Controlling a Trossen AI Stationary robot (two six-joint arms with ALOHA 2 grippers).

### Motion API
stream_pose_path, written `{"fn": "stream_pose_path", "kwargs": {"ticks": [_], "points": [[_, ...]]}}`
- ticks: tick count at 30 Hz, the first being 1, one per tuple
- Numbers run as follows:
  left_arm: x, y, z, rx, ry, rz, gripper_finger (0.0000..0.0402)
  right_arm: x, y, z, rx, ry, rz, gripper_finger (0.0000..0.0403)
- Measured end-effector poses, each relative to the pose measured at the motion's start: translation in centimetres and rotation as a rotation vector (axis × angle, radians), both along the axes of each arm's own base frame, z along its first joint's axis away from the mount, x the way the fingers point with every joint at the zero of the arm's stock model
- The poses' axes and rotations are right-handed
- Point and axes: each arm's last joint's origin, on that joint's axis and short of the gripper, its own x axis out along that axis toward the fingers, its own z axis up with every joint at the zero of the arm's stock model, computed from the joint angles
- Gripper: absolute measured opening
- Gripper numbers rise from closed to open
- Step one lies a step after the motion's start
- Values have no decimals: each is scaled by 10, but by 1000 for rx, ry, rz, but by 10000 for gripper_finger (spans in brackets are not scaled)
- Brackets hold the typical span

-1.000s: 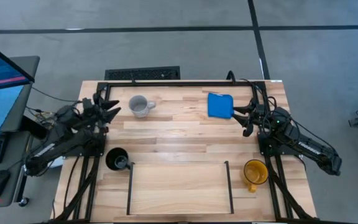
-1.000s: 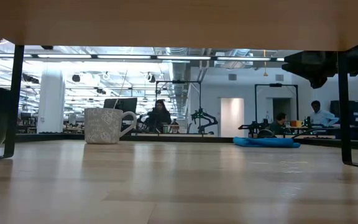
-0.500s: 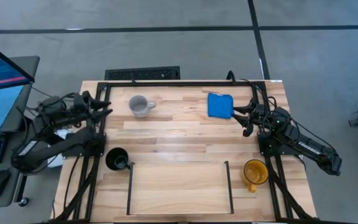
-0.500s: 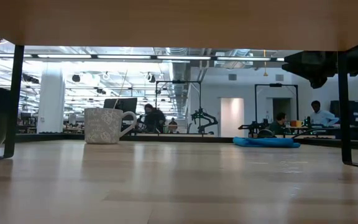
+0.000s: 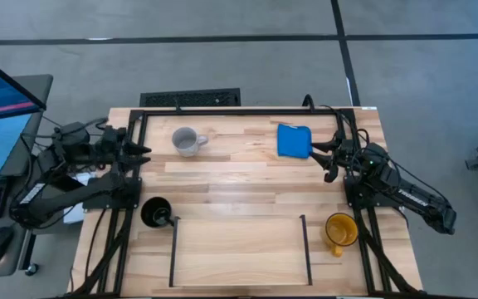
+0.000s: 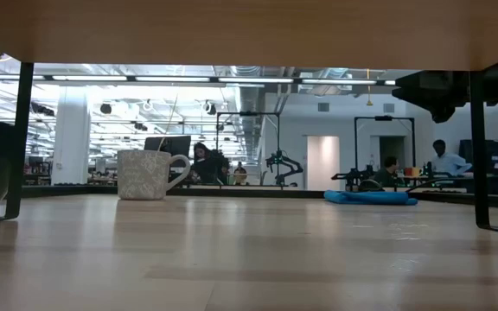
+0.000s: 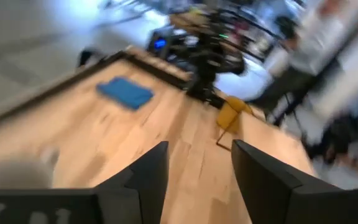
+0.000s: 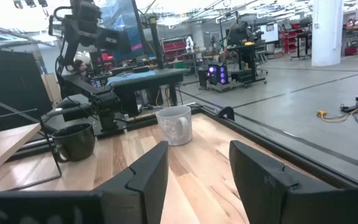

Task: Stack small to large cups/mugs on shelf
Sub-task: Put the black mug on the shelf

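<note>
While both arms are hovering at the table's side edges, we are seeing all three mugs sitting off the shelf (image 5: pixel 239 257), the pale wood rectangle between two thin black bars at the bottom centre of the high view. We are keeping the left gripper (image 5: pixel 139 150) at the left edge of the table, level with the grey-white mug (image 5: pixel 186 141), which is standing upright in the upper left of the tabletop, apart from the fingers. From the left wrist view, its two dark fingers (image 7: pixel 148 171) are standing apart with a clear gap and nothing between them. The black mug (image 5: pixel 156 213) is sitting just outside the shelf's left bar, at the lower left of the table.

We are holding the right gripper (image 5: pixel 329 158) at the right side of the table, just beside the blue cloth (image 5: pixel 294 140), which is lying flat in the upper right of the tabletop. Its fingers (image 8: pixel 151 171) are likewise spread, gripping nothing. The yellow mug (image 5: pixel 339 230) is resting just outside the shelf's right bar, at the lower right, with its handle pointing toward the bottom of the frame.

In the low view, we are seeing the grey-white mug left of centre with its handle turned right, and people are showing far off in the room beyond.
</note>
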Motion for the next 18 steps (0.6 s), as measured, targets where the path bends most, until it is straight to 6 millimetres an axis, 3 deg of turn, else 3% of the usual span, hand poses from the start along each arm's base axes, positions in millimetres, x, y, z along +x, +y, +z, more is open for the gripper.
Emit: {"fn": "stream_pose_path", "kwargs": {"ticks": [2, 8, 18], "points": [[-5, -1, 0, -115, 22, 81, 147, 0, 0, 0, 0, 0, 0, 193], [-7, -1, 5, -245, -25, 186, 90, 0, 0, 0, 0, 0, 0, 193], [-2, 1, 30, -158, -254, 107, 12, 0, 0, 0, 0, 0, 0, 192]]}}
